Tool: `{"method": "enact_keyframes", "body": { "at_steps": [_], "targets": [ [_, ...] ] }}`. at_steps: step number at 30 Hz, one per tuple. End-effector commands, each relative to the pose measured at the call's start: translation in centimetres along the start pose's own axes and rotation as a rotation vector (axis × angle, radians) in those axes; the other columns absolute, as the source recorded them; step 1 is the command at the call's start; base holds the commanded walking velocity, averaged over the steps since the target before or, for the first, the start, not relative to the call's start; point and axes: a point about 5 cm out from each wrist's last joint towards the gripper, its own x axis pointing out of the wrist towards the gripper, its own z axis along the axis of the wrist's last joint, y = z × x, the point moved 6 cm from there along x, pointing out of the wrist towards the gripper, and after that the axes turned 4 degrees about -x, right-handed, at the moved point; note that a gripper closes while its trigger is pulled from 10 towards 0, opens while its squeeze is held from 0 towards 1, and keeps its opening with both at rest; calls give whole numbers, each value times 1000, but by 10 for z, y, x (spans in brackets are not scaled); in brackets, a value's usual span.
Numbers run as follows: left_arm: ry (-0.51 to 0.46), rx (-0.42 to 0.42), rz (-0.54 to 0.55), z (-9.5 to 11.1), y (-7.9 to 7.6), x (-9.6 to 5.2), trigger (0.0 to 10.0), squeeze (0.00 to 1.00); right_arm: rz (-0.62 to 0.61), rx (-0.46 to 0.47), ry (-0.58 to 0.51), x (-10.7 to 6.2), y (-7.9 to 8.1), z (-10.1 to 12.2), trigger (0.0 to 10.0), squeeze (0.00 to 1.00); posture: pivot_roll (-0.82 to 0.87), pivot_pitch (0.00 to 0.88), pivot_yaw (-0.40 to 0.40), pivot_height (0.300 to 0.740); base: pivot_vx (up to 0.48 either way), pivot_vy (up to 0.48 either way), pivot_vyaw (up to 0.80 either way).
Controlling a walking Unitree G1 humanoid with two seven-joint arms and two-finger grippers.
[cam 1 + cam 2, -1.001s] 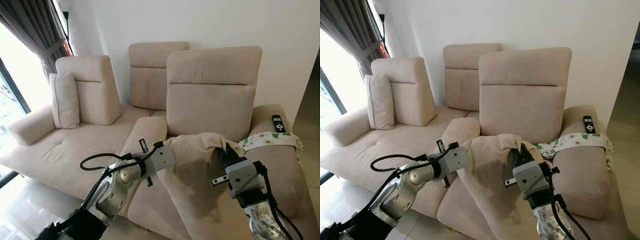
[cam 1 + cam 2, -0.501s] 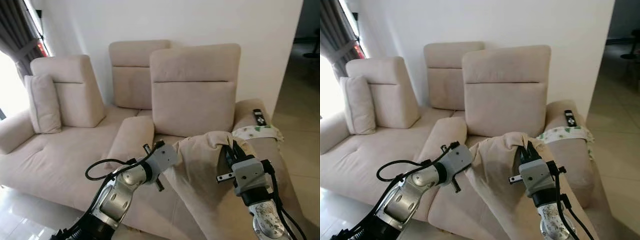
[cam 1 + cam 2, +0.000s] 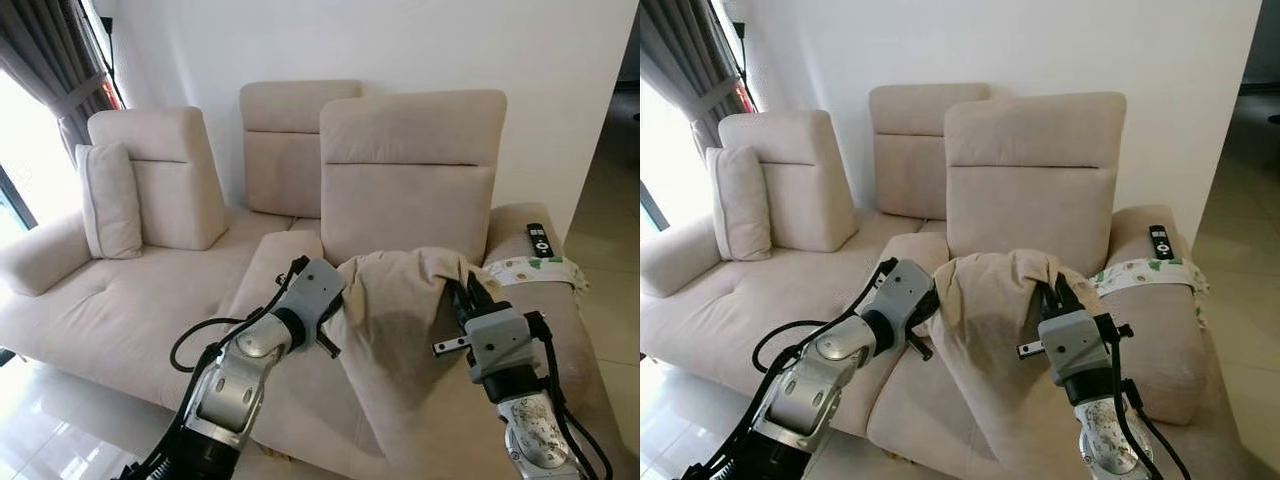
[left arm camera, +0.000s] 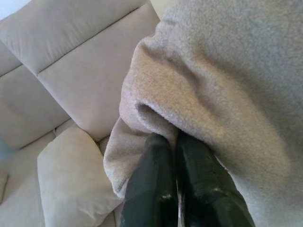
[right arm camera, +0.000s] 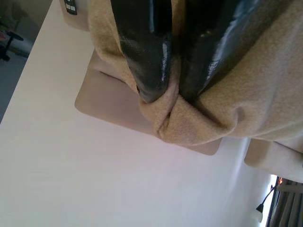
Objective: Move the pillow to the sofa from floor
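Both pairs of jaws are pressed together on fabric. The left gripper (image 4: 176, 142) has its two black fingers (image 4: 152, 184) side by side with almost no gap, their tips buried in a fold at the edge of the beige pillow (image 3: 400, 320). The right gripper (image 5: 166, 94) pinches a bunched ridge of the same pillow between its fingers (image 5: 144, 47), the cloth puckering just past the tips.

The pillow hangs between the two grippers, held up off the floor in front of the robot, above the sofa seat (image 3: 300, 400) and just before the tall backrest cushion (image 3: 410, 170). Its top edge is gathered at each grip, and the body droops down in a slack sheet toward the seat.

The beige sofa (image 3: 120, 310) is a corner unit with three raised backrests against a white wall (image 3: 400, 40). A second upright pillow (image 3: 108, 200) leans against the left backrest, well apart from the held one. On the right armrest lies a patterned white cloth (image 3: 535, 270), and just behind it a black remote control (image 3: 539, 239). A small bolster cushion (image 3: 275, 265) sits on the seat beside the left arm. Dark curtains (image 3: 55, 60) frame a bright window at the left, and glossy floor tiles (image 3: 40, 430) show below the sofa front.
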Motion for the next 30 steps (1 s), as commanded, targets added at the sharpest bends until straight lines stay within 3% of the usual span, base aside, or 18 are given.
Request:
{"method": "enact_keyframes", "body": {
  "at_steps": [1, 30],
  "targets": [
    [-114, 6, -84, 27, -19, 2, 10000, 0, 47, 22, -96, 5, 13, 22, 10000, 0, -47, 0, 134, 740, 0, 0, 0],
    [-124, 2, -103, 30, -24, 5, 10000, 0, 55, 17, -96, 6, 15, 21, 10000, 0, -52, 0, 137, 740, 280, 0, 0]
  ]
}}
